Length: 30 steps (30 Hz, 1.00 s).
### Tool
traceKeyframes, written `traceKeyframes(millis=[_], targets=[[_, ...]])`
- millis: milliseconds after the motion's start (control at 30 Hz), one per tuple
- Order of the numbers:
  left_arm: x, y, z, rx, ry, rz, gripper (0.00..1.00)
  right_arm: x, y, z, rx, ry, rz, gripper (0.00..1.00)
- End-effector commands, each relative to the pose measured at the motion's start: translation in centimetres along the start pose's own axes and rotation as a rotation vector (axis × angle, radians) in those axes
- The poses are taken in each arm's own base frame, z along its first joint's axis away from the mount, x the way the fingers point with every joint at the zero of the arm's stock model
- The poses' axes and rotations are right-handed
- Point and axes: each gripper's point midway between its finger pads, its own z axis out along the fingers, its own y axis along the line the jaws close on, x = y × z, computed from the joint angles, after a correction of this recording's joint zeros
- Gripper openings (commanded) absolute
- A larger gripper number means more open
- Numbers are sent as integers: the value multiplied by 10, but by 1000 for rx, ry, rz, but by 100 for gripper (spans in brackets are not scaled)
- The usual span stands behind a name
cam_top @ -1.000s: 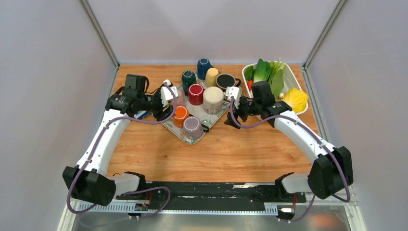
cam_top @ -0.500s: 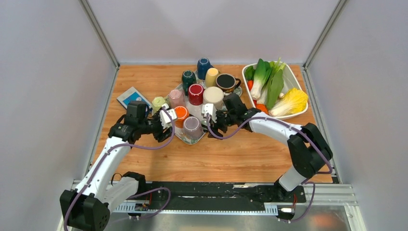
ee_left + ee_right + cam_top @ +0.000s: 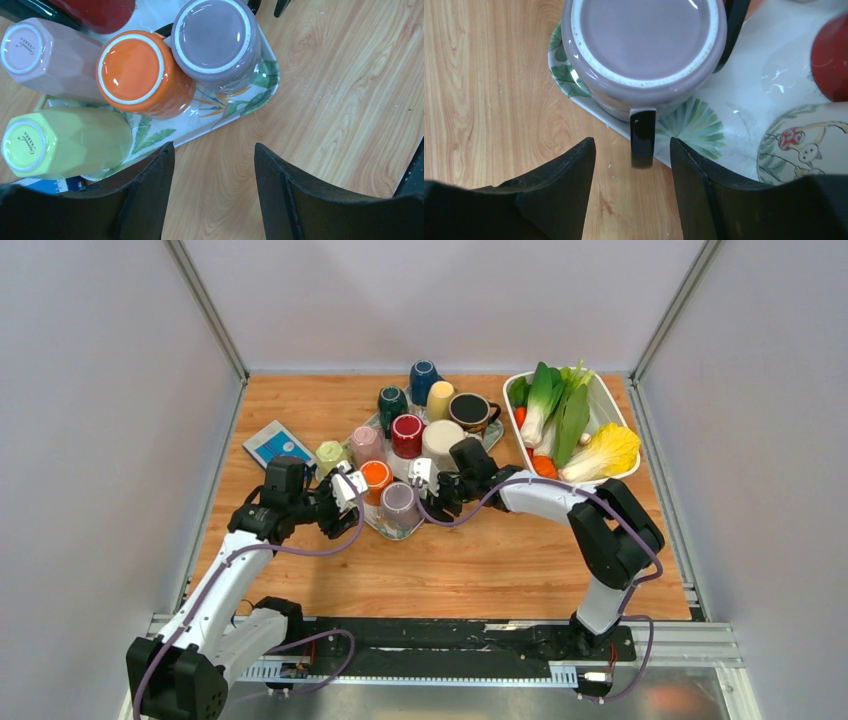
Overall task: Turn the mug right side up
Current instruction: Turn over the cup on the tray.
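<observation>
A mauve mug [image 3: 399, 502] stands upside down at the near corner of the leaf-print tray [image 3: 371, 524], its black handle [image 3: 642, 137] sticking out over the tray's edge. My right gripper [image 3: 632, 145] is open just right of the mug [image 3: 644, 35]. The handle's end lies between its fingertips with a gap on each side. My left gripper [image 3: 214, 146] is open over bare wood at the tray's near left edge and holds nothing. The mug [image 3: 216, 37] is ahead of it and apart from it.
Orange [image 3: 132, 67], pink [image 3: 42, 57] and green [image 3: 60, 142] cups stand upside down on the tray's left side, red [image 3: 407, 433] and cream [image 3: 441, 443] ones behind. A white basket [image 3: 612, 476] of vegetables sits at the right, a blue card [image 3: 275, 443] at the left.
The right arm has swung in from the tray's side to its near corner; the left has come down and nearer along the tray's left side. The right gripper has reached the mauve mug's handle and its jaws have narrowed.
</observation>
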Motion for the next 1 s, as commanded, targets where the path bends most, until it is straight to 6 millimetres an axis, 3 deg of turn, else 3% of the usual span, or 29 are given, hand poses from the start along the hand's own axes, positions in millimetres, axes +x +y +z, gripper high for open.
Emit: traceKeyframes(millis=[0,133,333,467,600,767,967], targets=[[-8,3,-1,-23,-34,8,67,-27,-10,14,3,-65,-53,59],[-5,1,0,-23,-32,-1,67,-28,-17,23,20,-64,-36,53],[-3,-2,0,-19,-34,-11,67,-23,-22,26,40,-45,-35,35],[-3,1,1,-26,-32,12,67,-19,-18,18,49,-39,-31,21],[-6,6,1,-31,-36,46,68,-25,-17,-2,67,-52,2,0],[-17,16,4,-66,-90,94,70,-37,-15,-31,0,-121,142,0],[-51,40,7,-185,-252,199,72,-52,-11,-59,-196,-251,384,0]])
